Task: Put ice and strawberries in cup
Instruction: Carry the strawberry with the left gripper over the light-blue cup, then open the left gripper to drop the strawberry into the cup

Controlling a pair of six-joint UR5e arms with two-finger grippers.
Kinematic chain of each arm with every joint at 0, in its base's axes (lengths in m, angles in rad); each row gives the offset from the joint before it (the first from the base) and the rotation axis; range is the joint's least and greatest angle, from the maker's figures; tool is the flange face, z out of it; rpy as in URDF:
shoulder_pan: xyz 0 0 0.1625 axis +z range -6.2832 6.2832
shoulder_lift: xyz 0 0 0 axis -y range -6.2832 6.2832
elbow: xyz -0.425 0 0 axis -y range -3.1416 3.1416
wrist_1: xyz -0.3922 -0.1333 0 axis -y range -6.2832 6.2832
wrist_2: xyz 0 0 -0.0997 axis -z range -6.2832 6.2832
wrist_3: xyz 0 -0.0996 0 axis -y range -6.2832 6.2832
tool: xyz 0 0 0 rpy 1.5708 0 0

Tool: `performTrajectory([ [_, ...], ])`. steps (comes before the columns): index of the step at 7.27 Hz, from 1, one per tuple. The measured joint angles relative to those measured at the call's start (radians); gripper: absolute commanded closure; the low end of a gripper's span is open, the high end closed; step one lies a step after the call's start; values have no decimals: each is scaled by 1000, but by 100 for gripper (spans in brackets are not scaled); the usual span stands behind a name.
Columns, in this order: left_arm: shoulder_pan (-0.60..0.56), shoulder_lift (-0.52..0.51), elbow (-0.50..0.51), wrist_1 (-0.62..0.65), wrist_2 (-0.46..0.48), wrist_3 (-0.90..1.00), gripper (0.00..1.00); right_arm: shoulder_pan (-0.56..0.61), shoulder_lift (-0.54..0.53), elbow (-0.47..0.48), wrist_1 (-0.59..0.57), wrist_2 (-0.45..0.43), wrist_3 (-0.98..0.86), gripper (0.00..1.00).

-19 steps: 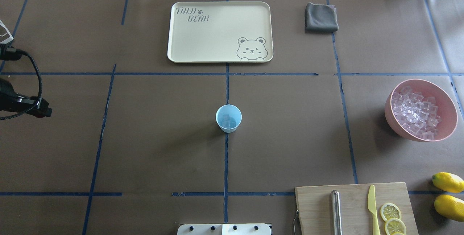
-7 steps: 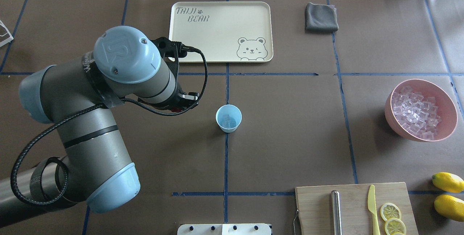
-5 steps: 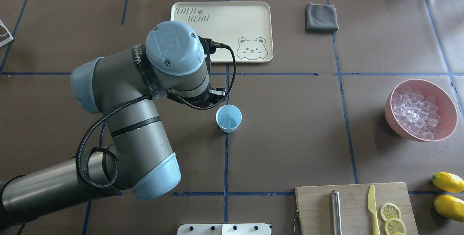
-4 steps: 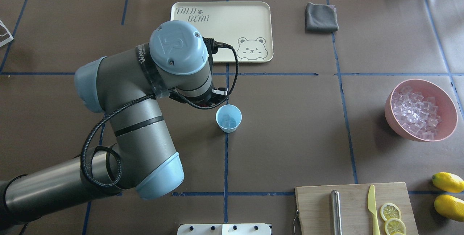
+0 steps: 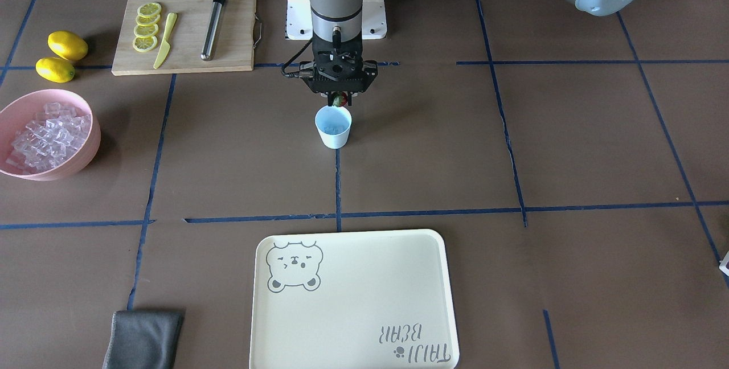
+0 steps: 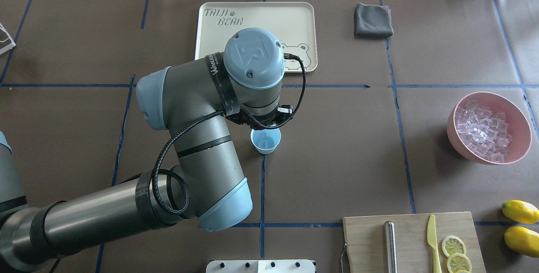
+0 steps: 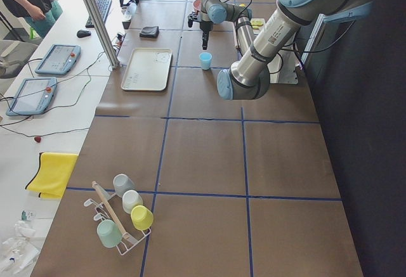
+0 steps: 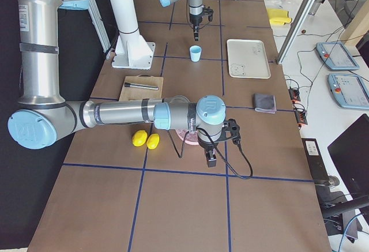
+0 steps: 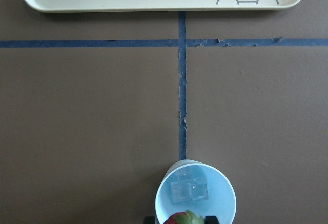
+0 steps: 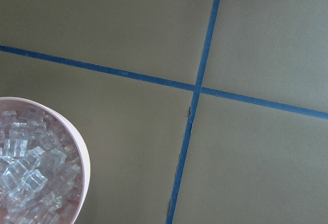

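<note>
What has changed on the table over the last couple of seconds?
The left arm swung in from the table's left edge to the centre. Its claw, shut on the strawberry, now hangs over the rim of the cup. The cup, the ice in it and the pink bowl haven't moved.

Upright pale blue cup, clear ice cubes inside; red strawberry seemingly just above its rim.
</note>
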Motion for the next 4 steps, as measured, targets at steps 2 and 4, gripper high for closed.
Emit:
performTrajectory([
  [2,1,-5,6,-23,0,-28,0,1,-3,1,0,0,0,0],
  [4,1,-8,15,-56,0,-63,0,1,-4,1,0,0,-1,0],
])
